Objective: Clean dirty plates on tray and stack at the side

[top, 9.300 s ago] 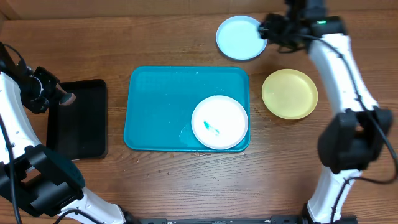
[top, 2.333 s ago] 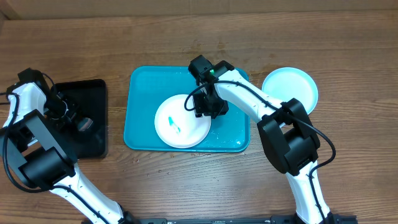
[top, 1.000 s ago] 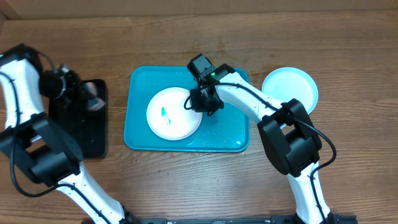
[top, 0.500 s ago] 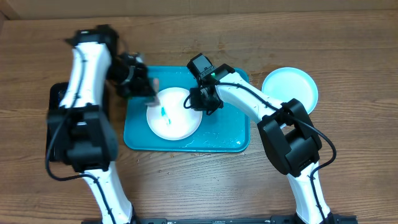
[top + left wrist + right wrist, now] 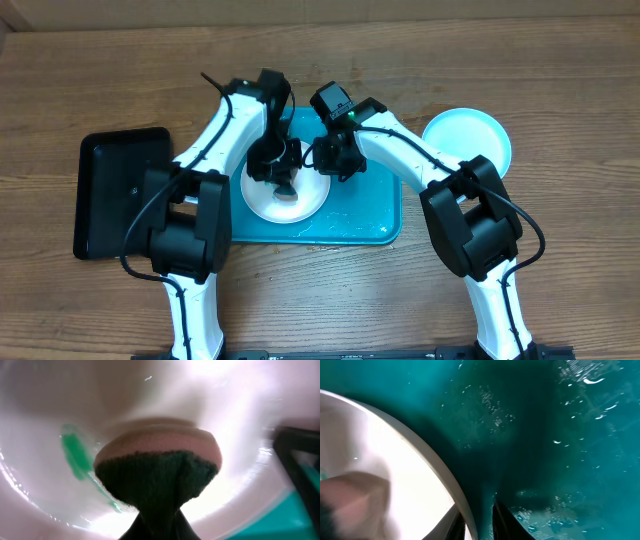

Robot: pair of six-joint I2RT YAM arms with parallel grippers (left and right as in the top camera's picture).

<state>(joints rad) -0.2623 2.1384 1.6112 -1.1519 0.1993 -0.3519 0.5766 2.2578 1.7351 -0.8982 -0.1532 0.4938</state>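
Since the frame half a second back, my left arm has swung from the teal tray's left edge to a spot over the white plate; the plate and my right arm have kept their places.

Reading left to right:

- **Black tray** [image 5: 120, 205]: lies on the desk [image 5: 560, 70], well apart from the work.
- **Left fingers** [image 5: 279, 176]: pressed together on a sponge [image 5: 157, 467]. Its pink face meets the white plate [image 5: 300, 205], and its dark green scouring layer is bunched between the fingers.
- **Green smear** [image 5: 74, 455]: just left of the sponge in my left wrist view, streaking down the plate's inner slope. Whether the sponge touches it I cannot tell.
- **Right fingers** [image 5: 330, 160]: pinching the white plate's right rim, one inside and one outside, as my right wrist view shows.
- **Teal tray** [image 5: 365, 215]: carries the white plate left of its middle. Its floor is beaded with water drops.
- **Light blue plate** [image 5: 465, 140]: sits stacked on the yellow plate just right of the teal tray, partly hidden by my right arm.
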